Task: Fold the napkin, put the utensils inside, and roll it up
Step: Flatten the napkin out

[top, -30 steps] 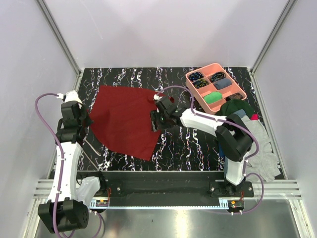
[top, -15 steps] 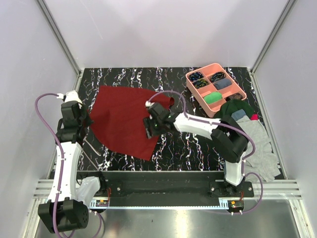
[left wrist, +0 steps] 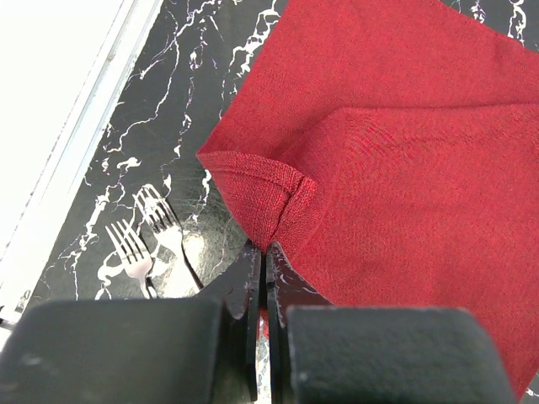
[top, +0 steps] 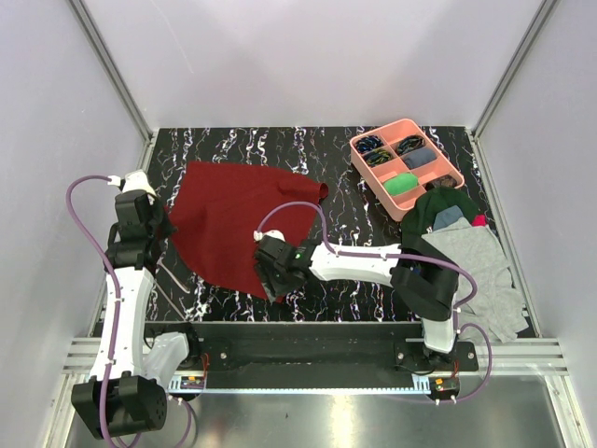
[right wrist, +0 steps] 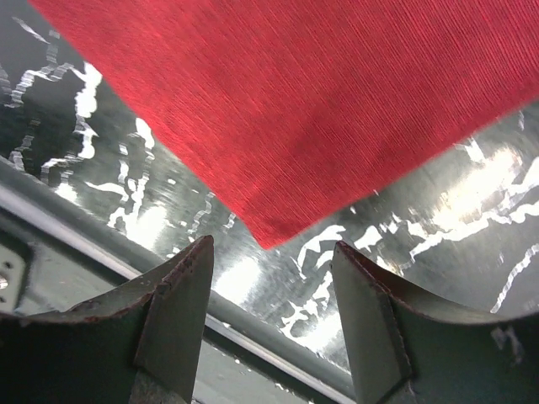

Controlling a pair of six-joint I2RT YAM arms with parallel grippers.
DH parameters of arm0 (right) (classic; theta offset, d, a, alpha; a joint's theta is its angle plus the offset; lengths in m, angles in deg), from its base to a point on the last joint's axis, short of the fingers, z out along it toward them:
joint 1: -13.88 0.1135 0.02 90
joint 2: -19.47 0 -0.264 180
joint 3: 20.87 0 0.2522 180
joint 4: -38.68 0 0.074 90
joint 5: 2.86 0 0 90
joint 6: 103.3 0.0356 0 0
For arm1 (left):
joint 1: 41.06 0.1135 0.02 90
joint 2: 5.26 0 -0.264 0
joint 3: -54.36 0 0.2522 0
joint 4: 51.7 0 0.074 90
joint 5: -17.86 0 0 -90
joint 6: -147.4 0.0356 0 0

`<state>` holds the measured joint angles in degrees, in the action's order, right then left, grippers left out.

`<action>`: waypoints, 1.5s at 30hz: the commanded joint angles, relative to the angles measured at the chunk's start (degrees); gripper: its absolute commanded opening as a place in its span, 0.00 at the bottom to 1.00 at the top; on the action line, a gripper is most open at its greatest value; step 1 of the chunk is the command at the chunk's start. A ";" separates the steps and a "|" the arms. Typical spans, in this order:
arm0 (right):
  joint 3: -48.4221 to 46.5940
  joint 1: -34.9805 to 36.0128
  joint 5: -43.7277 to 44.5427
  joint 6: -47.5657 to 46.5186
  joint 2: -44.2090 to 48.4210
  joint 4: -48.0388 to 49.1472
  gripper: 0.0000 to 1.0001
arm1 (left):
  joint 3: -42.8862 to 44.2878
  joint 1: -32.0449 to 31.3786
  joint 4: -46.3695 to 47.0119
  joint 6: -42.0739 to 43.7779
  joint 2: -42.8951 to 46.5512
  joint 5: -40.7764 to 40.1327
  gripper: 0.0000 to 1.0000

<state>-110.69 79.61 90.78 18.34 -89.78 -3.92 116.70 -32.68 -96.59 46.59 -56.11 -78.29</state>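
The napkin [top: 238, 224] lies spread mid-left on the table [top: 345, 201], its near corner just short of the front rail [right wrist: 50, 220]. Left gripper [left wrist: 262, 251] pinches its left corner (folded over), with the forks [left wrist: 145, 236] just beside it. Right gripper [right wrist: 271, 278] gapes over the near corner.

Marbled table [top: 354, 289]: napkin [top: 233, 224], forks [left wrist: 152, 231], tray [top: 396, 166], clothes [top: 476, 257]

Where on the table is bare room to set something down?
Free: the marbled table between the napkin and the pink tray, and the back strip behind the napkin. Crowded: the right side, with tray and clothes pile; the left edge, with forks.
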 commanded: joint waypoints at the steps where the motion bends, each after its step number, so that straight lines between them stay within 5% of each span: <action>1: -1.03 0.97 5.77 2.90 0.09 -3.33 0.66 | 0.03 0.14 1.96 -0.27 1.02 1.67 0.00; 33: -8.68 5.10 9.72 1.06 -11.15 -11.15 0.63 | 0.11 -0.82 1.96 -0.27 1.10 1.49 0.00; 40: -4.91 4.76 3.93 2.20 -12.39 -6.68 0.47 | 0.03 -0.91 1.96 -0.53 1.10 1.76 0.00; 45: -2.17 2.82 -0.21 2.11 -12.22 -2.89 0.06 | 0.64 -1.09 2.31 -1.14 0.67 3.69 0.00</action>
<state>-117.62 83.44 97.34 19.48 -97.82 -9.56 116.70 -33.44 -96.59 46.30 -55.87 -77.24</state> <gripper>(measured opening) 0.175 0.013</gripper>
